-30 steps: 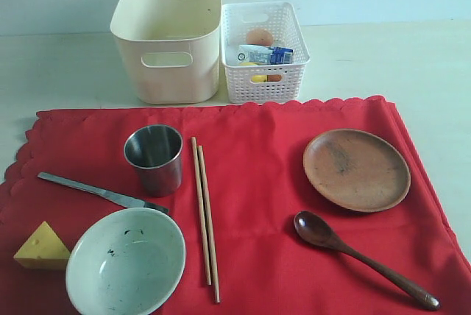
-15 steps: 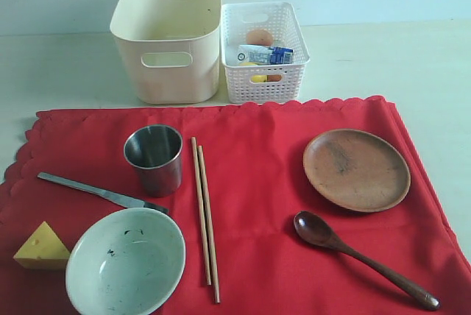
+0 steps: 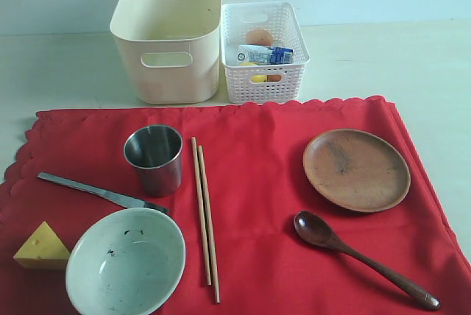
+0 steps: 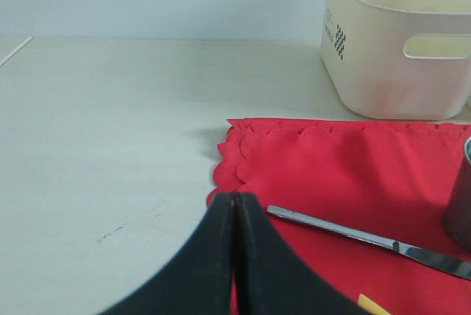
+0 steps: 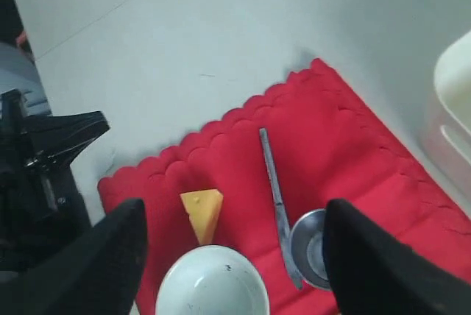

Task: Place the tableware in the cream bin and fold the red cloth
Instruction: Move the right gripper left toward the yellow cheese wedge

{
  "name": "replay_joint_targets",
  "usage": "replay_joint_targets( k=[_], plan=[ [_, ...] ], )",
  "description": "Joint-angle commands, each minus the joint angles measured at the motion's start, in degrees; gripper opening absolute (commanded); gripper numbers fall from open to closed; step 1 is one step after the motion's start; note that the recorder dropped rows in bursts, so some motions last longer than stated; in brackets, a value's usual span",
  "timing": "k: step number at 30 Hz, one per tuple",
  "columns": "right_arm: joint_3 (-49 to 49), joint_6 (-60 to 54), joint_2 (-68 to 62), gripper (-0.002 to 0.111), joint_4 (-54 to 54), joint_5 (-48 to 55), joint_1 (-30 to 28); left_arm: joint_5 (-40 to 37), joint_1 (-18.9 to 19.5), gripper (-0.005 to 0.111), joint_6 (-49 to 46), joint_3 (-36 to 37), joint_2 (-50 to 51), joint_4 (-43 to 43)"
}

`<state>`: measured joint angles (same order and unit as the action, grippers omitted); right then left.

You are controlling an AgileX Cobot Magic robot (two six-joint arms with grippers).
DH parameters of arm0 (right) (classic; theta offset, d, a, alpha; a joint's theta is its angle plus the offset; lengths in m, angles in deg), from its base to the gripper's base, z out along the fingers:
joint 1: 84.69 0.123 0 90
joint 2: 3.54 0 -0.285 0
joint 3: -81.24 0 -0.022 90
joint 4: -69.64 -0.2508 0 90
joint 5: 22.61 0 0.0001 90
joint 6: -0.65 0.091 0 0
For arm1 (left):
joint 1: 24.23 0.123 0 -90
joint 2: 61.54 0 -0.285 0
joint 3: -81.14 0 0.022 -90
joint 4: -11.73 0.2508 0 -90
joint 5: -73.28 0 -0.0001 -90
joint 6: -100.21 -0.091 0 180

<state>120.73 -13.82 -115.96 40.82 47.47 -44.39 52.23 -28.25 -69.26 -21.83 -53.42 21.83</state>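
The red cloth (image 3: 257, 153) lies flat on the table. On it rest the steel cup (image 3: 153, 157), speckled bowl (image 3: 125, 260), chopstick pair (image 3: 204, 208), knife (image 3: 99, 192), brown plate (image 3: 356, 169) and dark spoon (image 3: 360, 256). Behind the cloth stands the cream bin (image 3: 169, 35), with nothing showing inside. Neither gripper shows in the exterior view. My left gripper (image 4: 234, 197) is shut on nothing, well above the table off the cloth's front left side. My right gripper (image 5: 235, 208) hangs open and high above the bowl (image 5: 213, 285) and cup (image 5: 309, 256).
A white lattice basket (image 3: 263, 50) holding a milk carton, an egg and other food stands right of the cream bin. A yellow cheese wedge (image 3: 42, 247) sits on the cloth's front left corner. Bare table (image 3: 412, 65) surrounds the cloth.
Dark gripper parts at the top edge of the exterior view a second ago have left the frame. Nothing on the table has moved.
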Motion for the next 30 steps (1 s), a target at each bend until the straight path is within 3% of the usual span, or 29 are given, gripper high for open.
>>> replay_joint_targets(
  k=[1,13,30],
  plan=[
    [0.2,-2.2,-0.8,0.064,-0.2,-0.1,3.9,0.3,0.1,0.0,0.2,0.2,-0.3,-0.5],
    [0.2,-15.4,-7.9,0.064,0.3,-0.1,14.3,0.3,0.1,0.0,0.2,0.2,-0.3,-0.5],
    [0.2,-26.4,-23.9,0.065,-4.2,-0.2,15.6,0.3,0.1,0.0,0.2,0.2,-0.3,-0.5]
  ],
)
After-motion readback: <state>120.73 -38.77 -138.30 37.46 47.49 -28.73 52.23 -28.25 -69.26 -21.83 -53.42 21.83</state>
